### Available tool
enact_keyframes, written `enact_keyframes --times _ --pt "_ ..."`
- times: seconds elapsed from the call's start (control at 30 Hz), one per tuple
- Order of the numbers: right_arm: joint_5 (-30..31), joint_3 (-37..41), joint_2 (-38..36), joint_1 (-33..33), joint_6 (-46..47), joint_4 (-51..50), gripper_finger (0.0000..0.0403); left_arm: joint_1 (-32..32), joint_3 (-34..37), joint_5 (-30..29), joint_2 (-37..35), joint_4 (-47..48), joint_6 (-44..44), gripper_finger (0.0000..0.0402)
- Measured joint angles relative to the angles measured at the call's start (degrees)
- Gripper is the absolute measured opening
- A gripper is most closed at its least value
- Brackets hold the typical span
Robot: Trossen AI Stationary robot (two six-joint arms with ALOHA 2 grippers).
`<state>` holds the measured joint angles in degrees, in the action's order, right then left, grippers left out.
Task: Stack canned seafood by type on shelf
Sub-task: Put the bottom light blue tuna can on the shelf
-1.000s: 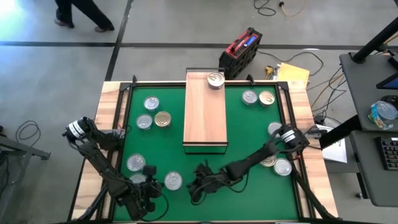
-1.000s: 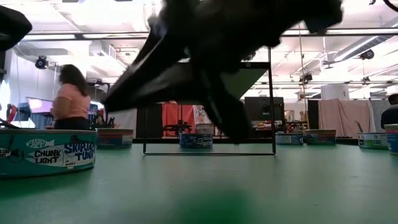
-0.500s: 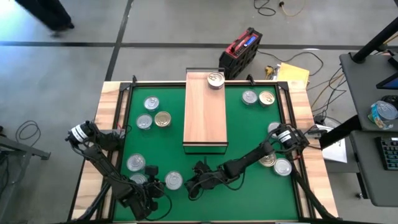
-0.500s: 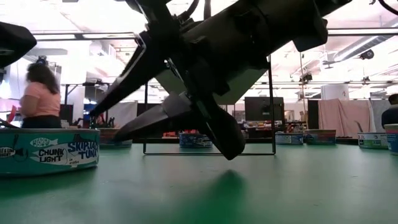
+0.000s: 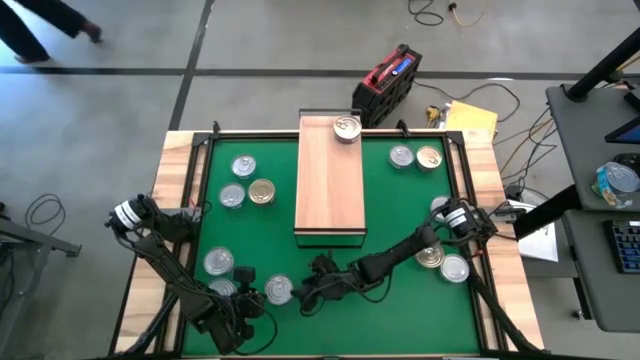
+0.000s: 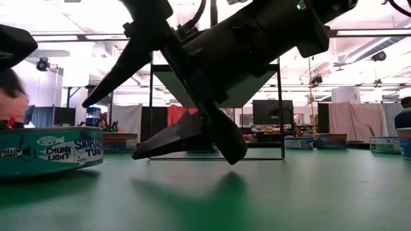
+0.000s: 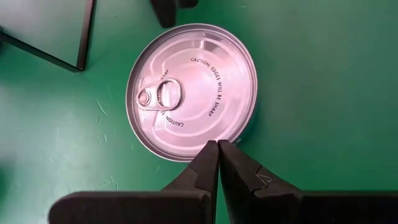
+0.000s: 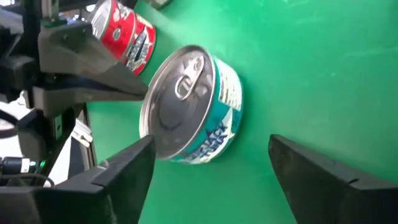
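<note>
A tin of canned seafood with a silver lid and teal label point(image 5: 278, 290) stands tilted on the green mat near the front edge. My left gripper point(image 7: 217, 144) is shut, its tips at this tin's rim on the left-near side. My right gripper point(image 8: 211, 168) is open just right of the tin, one finger point(image 8: 124, 174) and the other point(image 8: 323, 180) standing wide apart short of it, touching nothing. In the low view its fingers point(image 6: 173, 141) spread above the mat. The wooden shelf point(image 5: 330, 190) carries one tin point(image 5: 347, 127) at its far end. My left gripper meets the teal tin at the edge of its lid point(image 7: 208, 138) with the tips of its shut fingers. The fingers slant down from the table's left-near side. The tin sits tilted on the mat, lid up.
More tins lie on the mat: three at the left point(image 5: 243, 166), one near the left arm point(image 5: 218, 262), a red-labelled one point(image 8: 124, 31), and several at the right point(image 5: 454, 268). A red and black case point(image 5: 388, 85) lies behind the table.
My right gripper has opened wide and moved a little toward the table's far side. The teal tin has tilted and my left gripper has moved down a little.
</note>
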<state>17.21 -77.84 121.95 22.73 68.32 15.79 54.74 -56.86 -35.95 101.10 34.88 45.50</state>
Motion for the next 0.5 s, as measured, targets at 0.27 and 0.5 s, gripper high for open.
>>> enact_keyframes --times 0.27,0.5 --pt "0.8 -0.1 1.3 -0.4 -0.6 3.2 0.0320 0.1 0.0 0.5 0.0 -0.9 0.7 0.0000" --pt "1.0 -2.7 3.7 -0.5 -2.4 4.2 0.0313 0.1 0.1 1.2 0.1 -1.4 0.6 0.0000"
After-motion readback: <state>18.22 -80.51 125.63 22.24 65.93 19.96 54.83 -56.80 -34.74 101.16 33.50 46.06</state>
